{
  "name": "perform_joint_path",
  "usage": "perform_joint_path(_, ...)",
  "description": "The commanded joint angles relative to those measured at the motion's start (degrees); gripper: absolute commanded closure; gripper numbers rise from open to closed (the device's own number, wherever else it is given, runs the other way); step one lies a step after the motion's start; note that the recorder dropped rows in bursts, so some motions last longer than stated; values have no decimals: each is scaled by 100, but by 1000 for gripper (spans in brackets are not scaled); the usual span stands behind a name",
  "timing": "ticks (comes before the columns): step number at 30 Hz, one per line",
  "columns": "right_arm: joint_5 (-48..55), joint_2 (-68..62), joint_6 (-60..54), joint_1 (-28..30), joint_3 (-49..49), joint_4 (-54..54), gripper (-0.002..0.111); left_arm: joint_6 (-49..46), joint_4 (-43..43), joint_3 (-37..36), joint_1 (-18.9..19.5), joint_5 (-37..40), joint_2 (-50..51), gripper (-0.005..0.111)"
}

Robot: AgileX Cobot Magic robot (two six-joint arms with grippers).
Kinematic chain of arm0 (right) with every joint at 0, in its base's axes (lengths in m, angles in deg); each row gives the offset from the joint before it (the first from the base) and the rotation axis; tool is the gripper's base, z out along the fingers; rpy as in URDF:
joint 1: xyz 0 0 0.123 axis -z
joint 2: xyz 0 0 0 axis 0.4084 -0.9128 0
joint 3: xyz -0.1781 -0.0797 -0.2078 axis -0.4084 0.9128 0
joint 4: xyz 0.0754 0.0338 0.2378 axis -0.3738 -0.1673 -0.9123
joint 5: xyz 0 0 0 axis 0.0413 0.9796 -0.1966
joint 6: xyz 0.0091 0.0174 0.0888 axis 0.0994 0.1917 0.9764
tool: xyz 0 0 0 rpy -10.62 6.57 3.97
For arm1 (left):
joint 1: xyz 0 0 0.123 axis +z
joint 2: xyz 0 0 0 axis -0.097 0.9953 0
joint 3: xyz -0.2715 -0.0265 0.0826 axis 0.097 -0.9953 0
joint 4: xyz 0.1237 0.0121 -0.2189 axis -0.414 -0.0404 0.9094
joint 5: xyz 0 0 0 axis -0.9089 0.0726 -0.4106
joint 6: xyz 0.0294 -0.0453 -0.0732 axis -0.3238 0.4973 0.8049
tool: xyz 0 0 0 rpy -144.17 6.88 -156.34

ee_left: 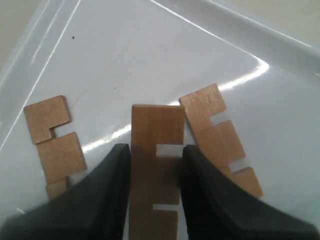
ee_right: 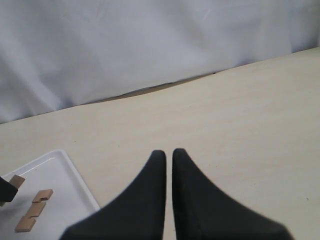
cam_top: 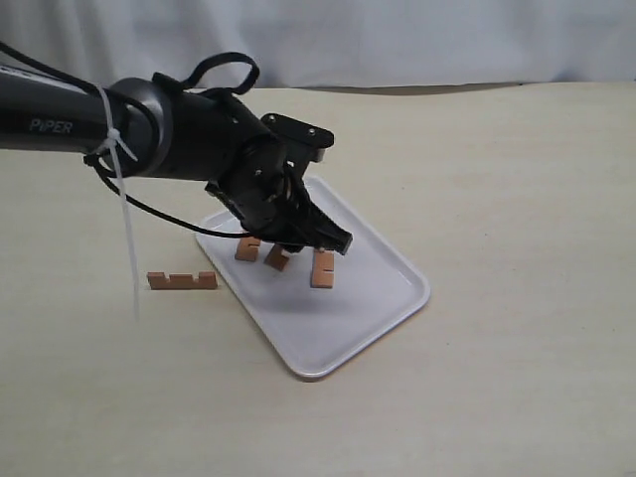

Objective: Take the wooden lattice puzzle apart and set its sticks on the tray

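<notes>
No assembled lattice puzzle shows, only its separate sticks. The white tray [cam_top: 343,328] lies mid-table, and my left gripper [cam_top: 303,238] hangs low over it. In the left wrist view the left gripper [ee_left: 156,150] is shut on a notched stick [ee_left: 155,125], with a finger pressed against each long side. Two more sticks lie flat on the tray [ee_left: 150,55], one [ee_left: 55,142] on each side [ee_left: 217,135] of the held one. A fourth stick [cam_top: 182,280] rests on the table just left of the tray. My right gripper [ee_right: 169,152] is shut and holds nothing, above bare table.
The table is pale beige with a white cloth backdrop [cam_top: 397,40] along its far edge. A black cable and a white zip tie [cam_top: 127,229] dangle from the left arm. The right wrist view catches a tray corner [ee_right: 65,172] with sticks [ee_right: 35,209].
</notes>
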Motion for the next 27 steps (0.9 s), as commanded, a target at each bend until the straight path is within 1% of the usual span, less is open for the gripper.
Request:
perform_joint_path(1, -3, 24, -4, -16, 8, 40, 104, 260, -229, 58, -76, -25, 4, 89)
perform_joint_path(5, -3, 24, -4, -16, 8, 40, 104, 260, -229, 58, -76, -26, 4, 54)
perform_joint_path(7, -3, 24, -4, -16, 8, 40, 104, 223, -241, 69, -76, 86, -55, 42)
perform_joint_path(8, -3, 24, -4, -16, 8, 40, 104, 100, -242, 110, -76, 199, -95, 39)
perform_joint_path(10, -3, 24, -4, -16, 8, 40, 104, -230, -255, 234, -76, 488, -212, 36)
perform_joint_path(15, -3, 24, -4, -16, 8, 40, 104, -1166, -285, 596, -76, 1806, -661, 37)
perform_joint_path(18, -3, 24, -4, -16, 8, 40, 104, -1941, -310, 640, -76, 2409, -934, 37)
perform_joint_path(22, -3, 24, -4, -16, 8, 40, 104, -2895, -301, 602, -76, 3417, -1154, 37)
perform_joint_path(24, -3, 24, -4, -16, 8, 40, 104, -3164, -274, 487, -47, 3672, -1193, 37)
perform_joint_path(27, -3, 24, -4, -16, 8, 40, 104, -3273, -207, 222, 26, 3670, -1272, 37)
